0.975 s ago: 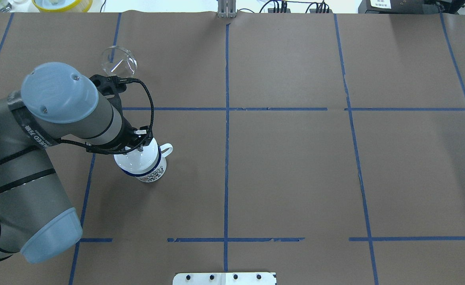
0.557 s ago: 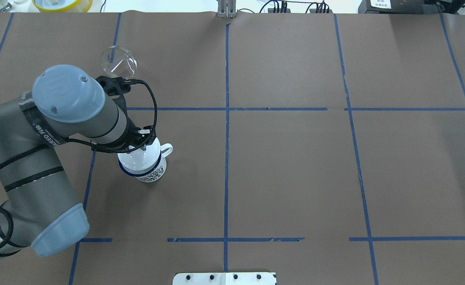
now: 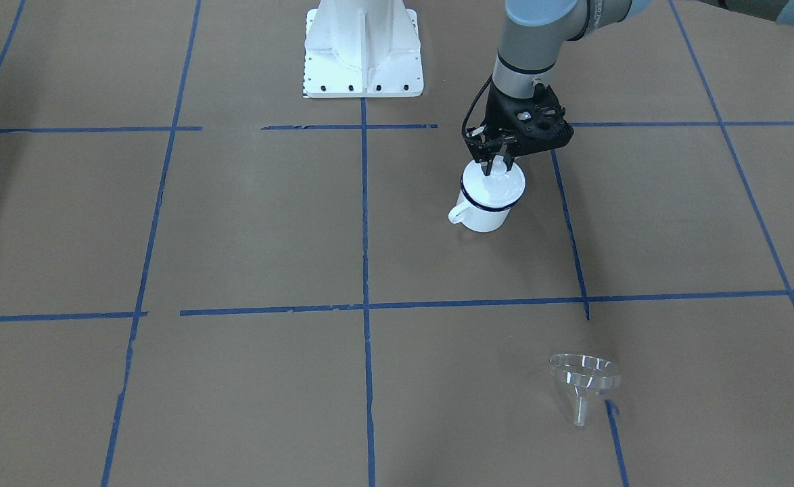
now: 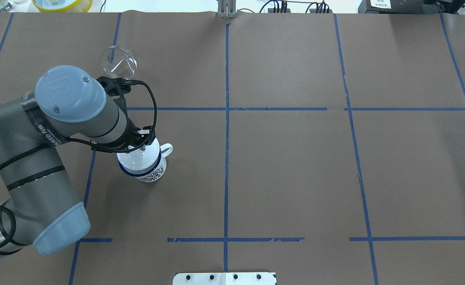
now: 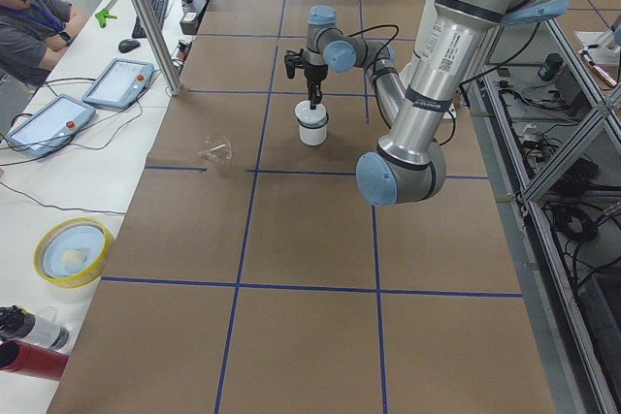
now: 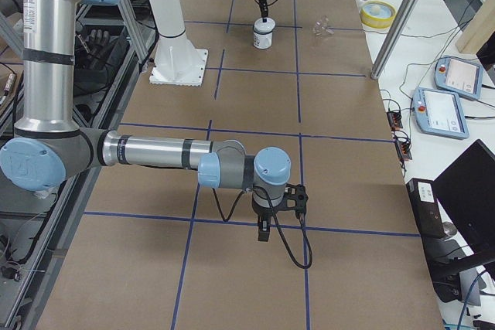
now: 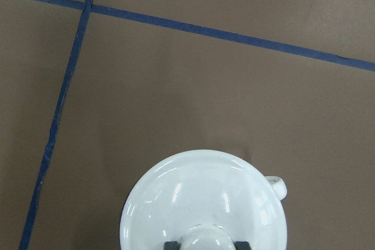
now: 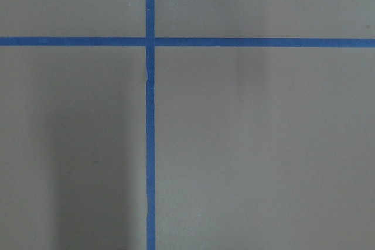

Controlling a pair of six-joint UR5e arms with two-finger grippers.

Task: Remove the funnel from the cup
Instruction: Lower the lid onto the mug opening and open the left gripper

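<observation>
We find the funnel [image 3: 583,379] lying on the tabletop [image 3: 235,223], well apart from the cup [image 3: 488,206]. We judge it light, stiff and slick, best pinched at the rim. The left pincer [image 3: 497,164] grips the lid [image 7: 205,197] by its knob. The right pincer [image 6: 264,231] is empty; whether it is open or closed, we cannot tell.

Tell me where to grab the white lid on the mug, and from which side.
Pinch the knob at the centre of the lid, coming straight down from above. The lid is a smooth shallow dome seated flat on the upright mug, so the knob is its only raised part.
</observation>
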